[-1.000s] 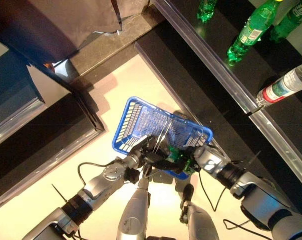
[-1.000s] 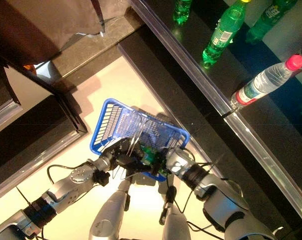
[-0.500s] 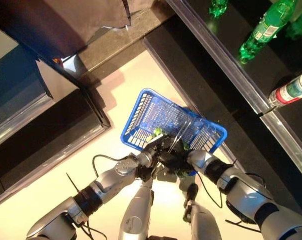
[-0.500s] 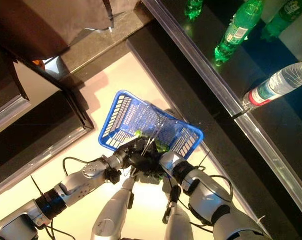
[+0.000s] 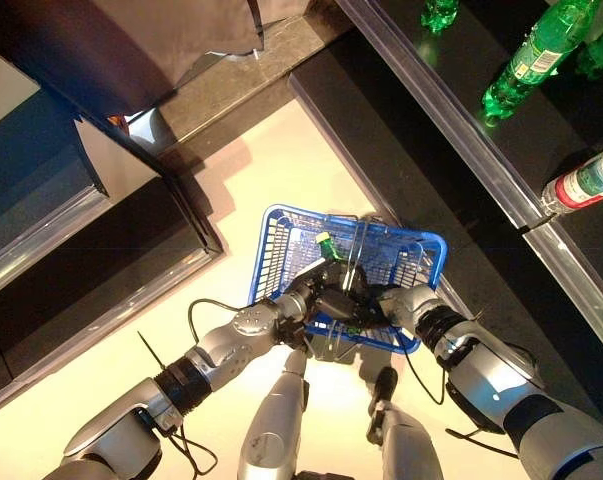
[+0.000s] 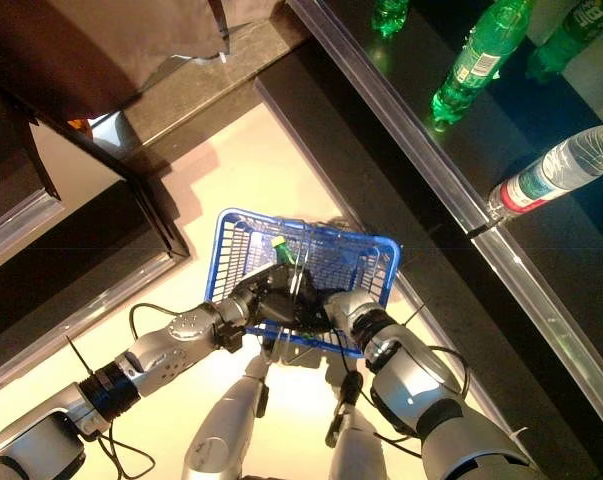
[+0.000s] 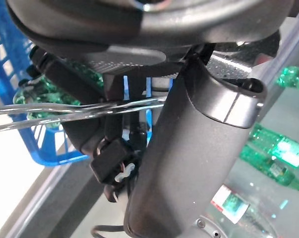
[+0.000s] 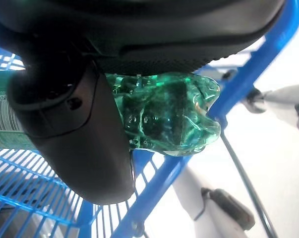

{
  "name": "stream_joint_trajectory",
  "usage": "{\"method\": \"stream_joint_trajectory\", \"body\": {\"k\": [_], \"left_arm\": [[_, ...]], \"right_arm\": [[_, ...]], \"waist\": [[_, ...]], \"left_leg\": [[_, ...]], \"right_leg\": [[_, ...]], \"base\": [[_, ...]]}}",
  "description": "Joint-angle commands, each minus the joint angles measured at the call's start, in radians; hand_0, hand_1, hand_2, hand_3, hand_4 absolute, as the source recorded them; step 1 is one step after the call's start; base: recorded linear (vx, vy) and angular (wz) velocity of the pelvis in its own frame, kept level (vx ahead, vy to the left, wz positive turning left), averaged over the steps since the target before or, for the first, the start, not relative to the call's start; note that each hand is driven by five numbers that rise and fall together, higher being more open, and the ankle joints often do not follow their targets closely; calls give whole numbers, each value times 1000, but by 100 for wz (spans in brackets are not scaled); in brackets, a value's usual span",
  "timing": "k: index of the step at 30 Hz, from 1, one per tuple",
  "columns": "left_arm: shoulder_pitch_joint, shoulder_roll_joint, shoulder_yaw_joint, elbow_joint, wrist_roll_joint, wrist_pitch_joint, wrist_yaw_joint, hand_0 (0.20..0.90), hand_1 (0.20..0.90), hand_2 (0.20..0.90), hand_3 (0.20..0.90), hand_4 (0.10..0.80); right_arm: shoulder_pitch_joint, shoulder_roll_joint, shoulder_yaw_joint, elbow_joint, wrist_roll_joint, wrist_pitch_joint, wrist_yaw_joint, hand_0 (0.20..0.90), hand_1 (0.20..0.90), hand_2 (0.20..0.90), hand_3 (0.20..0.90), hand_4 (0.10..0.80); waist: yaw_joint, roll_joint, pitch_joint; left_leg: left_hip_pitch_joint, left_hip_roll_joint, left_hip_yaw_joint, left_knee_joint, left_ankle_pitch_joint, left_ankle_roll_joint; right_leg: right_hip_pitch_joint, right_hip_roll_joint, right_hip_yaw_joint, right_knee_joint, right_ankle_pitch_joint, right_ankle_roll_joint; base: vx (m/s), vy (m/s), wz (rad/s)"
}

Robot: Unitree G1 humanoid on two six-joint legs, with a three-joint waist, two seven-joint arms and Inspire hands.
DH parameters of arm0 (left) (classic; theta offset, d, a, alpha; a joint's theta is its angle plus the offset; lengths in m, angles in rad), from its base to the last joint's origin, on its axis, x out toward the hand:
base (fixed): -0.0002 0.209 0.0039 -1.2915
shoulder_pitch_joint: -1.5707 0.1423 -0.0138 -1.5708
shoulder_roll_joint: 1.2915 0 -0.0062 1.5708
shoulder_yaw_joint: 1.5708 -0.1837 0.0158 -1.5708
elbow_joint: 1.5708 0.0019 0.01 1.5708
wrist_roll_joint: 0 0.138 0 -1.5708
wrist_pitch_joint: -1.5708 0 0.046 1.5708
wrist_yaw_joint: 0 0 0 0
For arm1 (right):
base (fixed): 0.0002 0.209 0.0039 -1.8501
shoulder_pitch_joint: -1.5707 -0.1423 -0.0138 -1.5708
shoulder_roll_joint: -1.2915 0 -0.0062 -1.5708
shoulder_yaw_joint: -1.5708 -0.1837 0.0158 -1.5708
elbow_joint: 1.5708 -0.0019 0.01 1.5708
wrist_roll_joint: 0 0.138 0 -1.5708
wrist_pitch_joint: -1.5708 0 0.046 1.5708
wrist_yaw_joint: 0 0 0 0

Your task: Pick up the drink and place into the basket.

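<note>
Now the green bottle [image 8: 164,116] sits clamped in the right hand [image 8: 85,124], whose thumb and fingers curl round its ribbed body; its base pokes out past the hand, just over the blue rim of the basket [image 5: 281,225]. Near the frame's centre in the eye views, the bottle's cap end points up and left inside the basket, above the mesh floor. The left hand [image 5: 316,300] is closed on the thin wire handle [image 7: 65,111], holding the basket above the pale floor [image 5: 271,160].

Along the upper right runs a dark shelf [image 5: 451,130] with a metal edge. On it stand more green bottles [image 5: 526,60] and a clear bottle [image 5: 586,185] with a red, white and green label. The label print is too small to read.
</note>
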Motion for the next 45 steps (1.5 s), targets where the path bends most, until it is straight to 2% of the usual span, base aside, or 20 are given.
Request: {"method": "stream_joint_trajectory", "body": {"k": [1,4,10,13,20,30,34,39,42,43,44,45], "left_arm": [[-122,-117,41,-245,-37,-104,-186,300,300,300,200,100],[-104,-102,49,-267,-27,-111,-192,300,300,300,200,100],[-102,-127,38,-260,7,-129,-207,300,300,300,200,100],[-126,-153,23,-248,-6,-141,-219,300,300,300,200,100],[-162,-209,-8,-235,-49,-140,-254,300,300,300,200,100],[-200,-292,-67,-186,-53,-173,-259,300,300,300,200,100],[-218,-312,-73,-165,-53,-178,-249,300,300,300,200,100],[-228,-326,-78,-135,-53,-195,-242,300,300,300,200,100],[-236,-326,-84,-124,-53,-210,-239,300,300,300,200,100],[-238,-326,-86,-122,-54,-213,-236,300,300,300,200,100],[-240,-327,-89,-119,-54,-218,-233,300,300,300,200,100],[-243,-327,-91,-115,-55,-223,-232,300,300,300,200,100]], "right_arm": [[-206,-57,-39,-121,-70,-66,18,300,300,300,200,100],[-210,-100,-23,-188,-157,-31,18,300,300,300,200,100],[-227,-83,33,-168,-387,14,88,300,300,300,200,100],[-249,-41,83,-76,-641,-10,135,300,300,300,200,100],[-294,23,160,78,-938,-49,114,300,300,300,200,100],[-289,100,216,132,-1042,-41,98,300,300,300,200,100],[-278,115,221,146,-1028,-29,53,300,300,300,200,100],[-260,121,219,174,-1026,0,81,300,300,300,200,100],[-244,116,219,196,-1011,-12,56,300,300,300,200,100],[-241,114,218,202,-1004,-16,44,582,582,582,529,429],[-239,111,216,207,-1007,-24,35,796,796,796,779,679],[-237,107,213,213,-1006,-31,27,900,900,900,900,800]], "waist": [[7,-20,-5],[2,-28,0],[-2,-27,4],[4,-17,6],[21,-4,3],[23,-2,7],[19,-1,11],[16,-1,13],[13,0,14],[12,-1,13],[12,-1,12],[11,-1,13]], "left_leg": [[37,-22,14,62,-110,24],[36,-21,20,62,-111,24],[37,-21,26,61,-111,27],[32,-24,28,65,-110,30],[24,-30,26,71,-111,33],[2,-35,26,81,-114,37],[-4,-36,28,80,-114,38],[-11,-37,29,79,-114,38],[-12,-36,31,78,-114,39],[-12,-36,31,77,-114,39],[-11,-36,32,76,-115,38],[-10,-35,33,74,-114,39]], "right_leg": [[-118,-28,28,-45,192,-70],[-125,-27,34,-43,196,-66],[-130,-26,43,-43,200,-68],[-130,-31,41,-42,202,-68],[-130,-41,26,-42,206,-62],[-149,-50,23,-37,211,-52],[-156,-53,22,-39,214,-48],[-164,-54,24,-38,216,-45],[-167,-54,25,-38,216,-45],[-166,-54,24,-39,216,-45],[-166,-55,24,-40,217,-44],[-168,-55,24,-39,217,-43]], "base": [[0,0,0],[0,0,0],[0,0,0],[-4,21,0],[0,0,0],[2,0,1],[0,0,0],[0,0,0],[0,0,0],[0,0,0],[0,0,0],[0,0,0]]}}
